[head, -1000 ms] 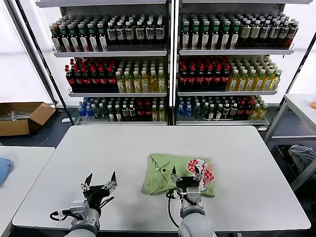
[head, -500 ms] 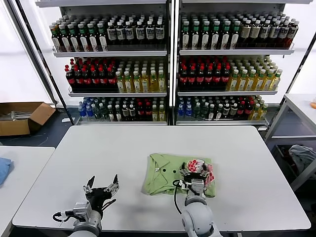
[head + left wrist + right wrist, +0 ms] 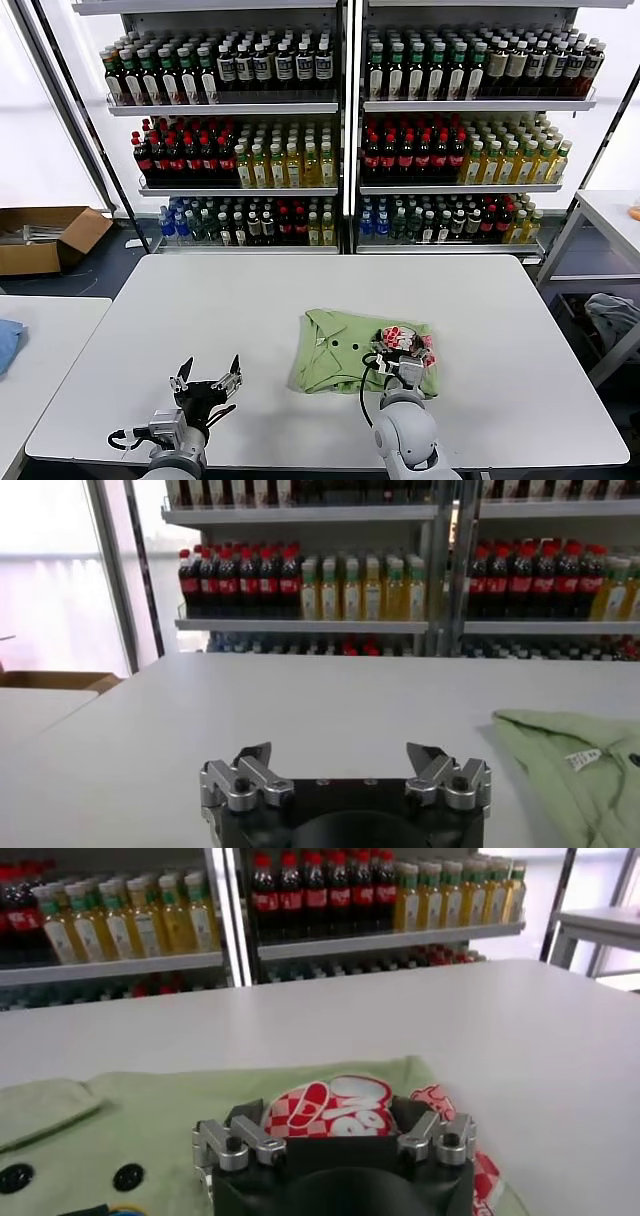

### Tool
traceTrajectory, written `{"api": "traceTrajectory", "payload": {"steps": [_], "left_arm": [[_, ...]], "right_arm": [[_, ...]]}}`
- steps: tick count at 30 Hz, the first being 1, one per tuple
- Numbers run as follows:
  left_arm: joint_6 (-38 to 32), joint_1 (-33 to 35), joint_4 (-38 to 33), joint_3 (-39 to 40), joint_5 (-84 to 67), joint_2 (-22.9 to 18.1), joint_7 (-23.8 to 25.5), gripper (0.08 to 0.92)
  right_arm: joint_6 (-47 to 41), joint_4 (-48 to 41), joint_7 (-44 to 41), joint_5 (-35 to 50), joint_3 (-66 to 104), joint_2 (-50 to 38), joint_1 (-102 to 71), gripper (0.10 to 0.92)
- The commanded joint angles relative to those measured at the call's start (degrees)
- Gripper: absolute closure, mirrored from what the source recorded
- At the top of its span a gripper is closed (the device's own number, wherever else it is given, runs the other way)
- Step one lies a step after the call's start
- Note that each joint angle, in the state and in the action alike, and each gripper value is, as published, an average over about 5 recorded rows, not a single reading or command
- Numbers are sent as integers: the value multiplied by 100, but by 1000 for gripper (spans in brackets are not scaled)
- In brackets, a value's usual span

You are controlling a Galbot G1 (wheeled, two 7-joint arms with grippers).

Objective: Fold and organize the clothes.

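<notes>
Here, right gripper (image 3: 403, 350) open over shirt (image 3: 335, 352)

R gripper (image 3: 404, 349) over shirt (image 3: 340, 352), jaws apart, holding nothing. L gripper (image 3: 206, 380) well left of shirt, jaws apart, idle.

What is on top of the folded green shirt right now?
The open right gripper sits over the green shirt, above its red-and-white checkered print. Part of the print is hidden under the gripper; whether the fingers touch fabric cannot be told.
</notes>
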Motion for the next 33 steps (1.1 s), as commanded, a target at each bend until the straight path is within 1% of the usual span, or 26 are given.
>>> {"api": "traceTrajectory", "payload": {"steps": [1,6,9,14,18,20,24,28,33], "left_arm": [[17,-6,-5,1,7,-3,1,177],[16,0,3,1,19,-9,1,177],[2,3,-33,-1,13,-16,-2,177],[-82,-14,-161,-11,6,-69,-15,177],[-170,-14,-231,-17,8,-113,-28,177],[-248,-10,-264,-31,11,-132,-56,177],[-509,6,-345,-96,68,-152,-99,177],[-773,6,-365,-122,173,-157,-77,177],[-1247,-31,-180,-140,502,-193,174,177]], "right_arm": [[-228,54,257,877,71,37,7,203],[-125,219,176,940,110,20,3,203],[91,473,-11,712,91,-24,-33,203],[467,1042,-371,-275,-76,-228,-197,203],[431,1300,-378,-1200,-168,-480,-461,203],[397,1372,-347,-1420,-137,-584,-620,203],[426,1637,-365,-1689,131,-890,-1087,203],[578,1931,-576,-1920,583,-1295,-1653,203],[666,2088,-721,-1690,1092,-1487,-2094,203]]}}
